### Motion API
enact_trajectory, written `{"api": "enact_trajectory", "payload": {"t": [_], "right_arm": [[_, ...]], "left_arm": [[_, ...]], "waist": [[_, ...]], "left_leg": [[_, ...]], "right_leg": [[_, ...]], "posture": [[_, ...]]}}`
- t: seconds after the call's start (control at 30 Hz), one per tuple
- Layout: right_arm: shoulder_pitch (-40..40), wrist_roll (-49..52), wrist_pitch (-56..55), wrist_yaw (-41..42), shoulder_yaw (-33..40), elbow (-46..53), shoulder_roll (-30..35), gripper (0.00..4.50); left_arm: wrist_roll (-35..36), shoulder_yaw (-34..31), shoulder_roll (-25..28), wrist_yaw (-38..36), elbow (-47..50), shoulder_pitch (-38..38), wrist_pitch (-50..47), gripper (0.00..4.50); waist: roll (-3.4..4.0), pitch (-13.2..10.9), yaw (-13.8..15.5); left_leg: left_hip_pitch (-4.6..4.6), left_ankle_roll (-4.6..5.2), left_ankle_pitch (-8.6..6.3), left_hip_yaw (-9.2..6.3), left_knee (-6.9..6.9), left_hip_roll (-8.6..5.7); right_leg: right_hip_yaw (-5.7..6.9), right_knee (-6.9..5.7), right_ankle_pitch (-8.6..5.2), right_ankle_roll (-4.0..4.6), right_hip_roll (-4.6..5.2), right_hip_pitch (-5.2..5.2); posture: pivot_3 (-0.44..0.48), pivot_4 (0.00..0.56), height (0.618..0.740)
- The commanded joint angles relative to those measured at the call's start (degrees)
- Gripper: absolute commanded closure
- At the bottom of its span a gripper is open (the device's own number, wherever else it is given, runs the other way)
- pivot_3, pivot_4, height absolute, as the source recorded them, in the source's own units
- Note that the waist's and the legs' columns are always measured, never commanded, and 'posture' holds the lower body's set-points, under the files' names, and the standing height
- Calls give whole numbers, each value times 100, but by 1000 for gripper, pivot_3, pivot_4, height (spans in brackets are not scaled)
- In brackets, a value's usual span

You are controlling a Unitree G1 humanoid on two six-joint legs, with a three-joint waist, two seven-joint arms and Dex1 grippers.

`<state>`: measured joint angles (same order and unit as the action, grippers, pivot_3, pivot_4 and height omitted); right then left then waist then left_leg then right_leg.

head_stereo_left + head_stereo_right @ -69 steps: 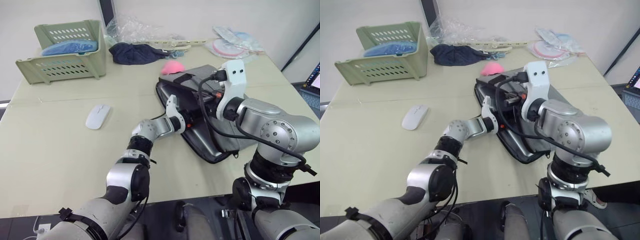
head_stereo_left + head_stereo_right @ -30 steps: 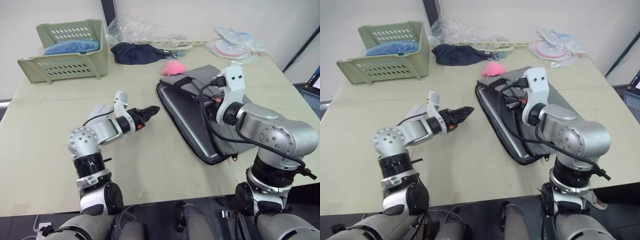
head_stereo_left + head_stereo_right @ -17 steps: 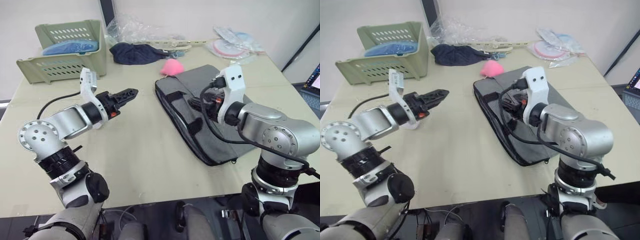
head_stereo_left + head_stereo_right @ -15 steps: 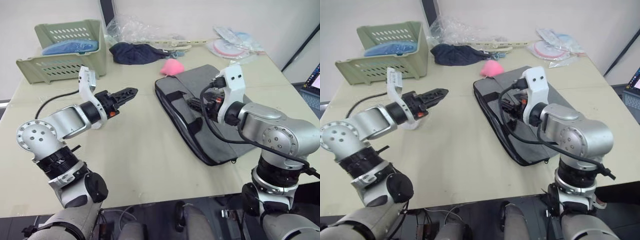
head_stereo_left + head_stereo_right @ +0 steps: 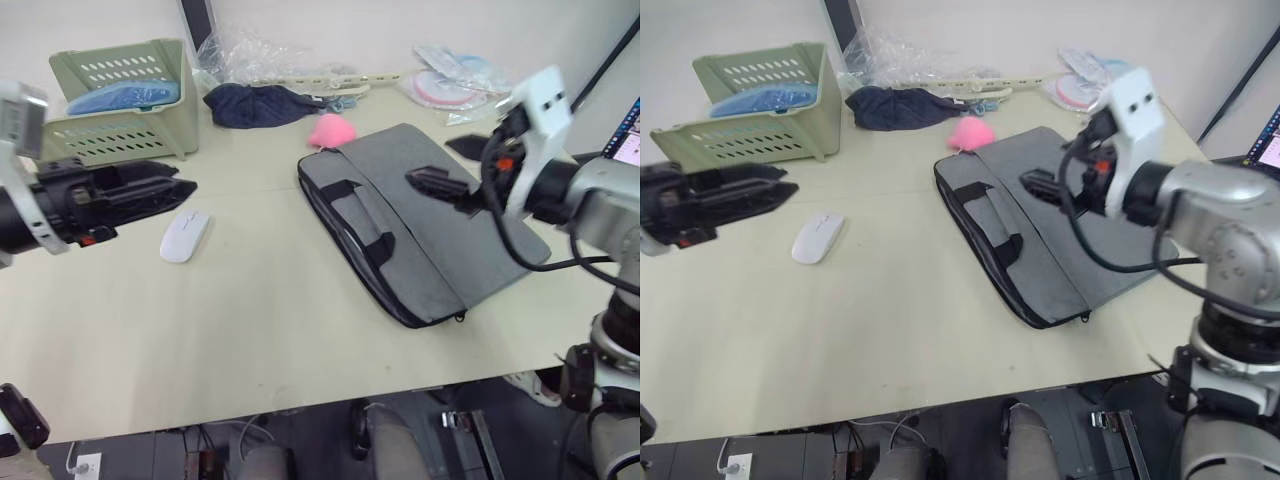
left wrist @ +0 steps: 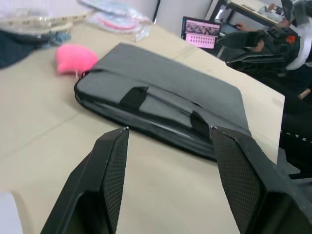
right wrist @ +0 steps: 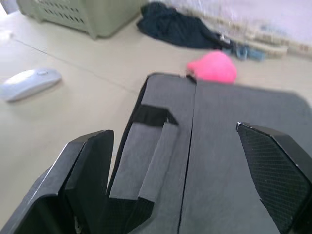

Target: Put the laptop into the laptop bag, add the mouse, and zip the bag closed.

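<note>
The grey laptop bag point(image 5: 430, 235) lies flat on the table with its black handles point(image 5: 365, 215) on top and the pink charm point(image 5: 328, 130) at its far corner. The laptop is hidden. The white mouse point(image 5: 185, 236) sits on the table to the left of the bag. My left gripper point(image 5: 185, 180) hovers at the far left, above and behind the mouse, open and empty. My right gripper point(image 5: 450, 165) hangs open over the bag's right half, clear of the fabric. The left wrist view looks at the bag point(image 6: 161, 97); the right wrist view looks down on the bag point(image 7: 219, 146) and mouse point(image 7: 29, 83).
A green basket point(image 5: 120, 95) holding a blue item stands at the back left. A dark blue cloth point(image 5: 255, 103), clear plastic wrapping point(image 5: 250, 55) and flat packets point(image 5: 450, 85) line the back edge. A lit screen point(image 5: 625, 145) shows past the table's right edge.
The bag's top side has dropped shut over the laptop. My right gripper has opened and lifted off the bag. My left arm has swung back to the left, uncovering the mouse. The camera has shifted.
</note>
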<state>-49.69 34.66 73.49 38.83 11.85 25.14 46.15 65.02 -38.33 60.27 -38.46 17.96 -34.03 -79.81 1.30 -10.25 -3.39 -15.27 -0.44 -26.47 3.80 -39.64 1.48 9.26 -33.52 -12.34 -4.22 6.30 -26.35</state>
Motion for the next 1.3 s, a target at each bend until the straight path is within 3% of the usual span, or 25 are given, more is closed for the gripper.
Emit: {"api": "enact_trajectory", "payload": {"t": [0.03,0.1,0.3,0.43,0.6,0.9,1.03,1.1,1.3], "right_arm": [[-201,131,-663,841,15,-402,587,98],[-271,200,-830,1109,-53,-608,823,98],[-310,525,-1418,2667,-255,-881,1809,98],[-412,344,-1844,3043,-395,-1340,2091,98],[-376,241,-2140,3176,-504,-1479,2143,98],[-368,326,-2194,3065,-473,-1445,2017,98],[-507,413,-2065,2718,-415,-1384,1738,98],[-520,569,-1924,2533,-403,-1195,1527,98],[-456,927,-1626,2093,-345,-818,1094,98]], "left_arm": [[-48,-404,560,-697,-358,169,386,1645],[-80,-496,805,-1017,-428,377,533,1645],[-799,-1976,1535,-2260,-708,1887,495,1645],[-1454,-2805,1602,-2938,-967,2843,749,1645],[-1333,-3191,1500,-3041,-847,2941,569,1645],[-1562,-2835,1218,-2591,-971,2875,996,1645],[-2234,-2060,711,-1894,-1065,2835,2061,1645],[-2929,-1353,460,-1616,-946,3069,2988,1645],[-3142,-556,-439,-900,-756,2661,3835,1645]], "waist": [[-5,-3,3],[-6,-4,12],[1,-35,5],[-5,-43,18],[-9,-48,33],[-6,-50,33],[-6,-49,34],[-8,-49,40],[-16,-46,87]], "left_leg": [[0,0,0,3,-1,1],[1,0,0,11,-1,5],[-3,-1,0,17,6,10],[-10,-2,-1,24,8,12],[-10,-6,-3,23,8,15],[-10,-7,-4,23,8,16],[-8,-8,-4,24,6,17],[-8,-8,-4,24,3,17],[-15,-8,-4,22,-6,18]], "right_leg": [[-4,-2,0,0,0,1],[-11,-4,0,0,1,0],[-7,0,-1,0,-4,-20],[-7,6,-1,-1,-3,-17],[-10,3,-1,-1,2,-17],[-10,-1,-1,0,2,-20],[-12,-8,-1,0,2,-20],[-12,-13,0,0,3,-21],[-8,-13,0,0,3,-24]], "posture": [[0,150,740],[0,150,740],[0,150,740],[0,150,740],[0,150,740],[0,150,740],[0,150,740],[0,150,740],[0,150,740]]}}
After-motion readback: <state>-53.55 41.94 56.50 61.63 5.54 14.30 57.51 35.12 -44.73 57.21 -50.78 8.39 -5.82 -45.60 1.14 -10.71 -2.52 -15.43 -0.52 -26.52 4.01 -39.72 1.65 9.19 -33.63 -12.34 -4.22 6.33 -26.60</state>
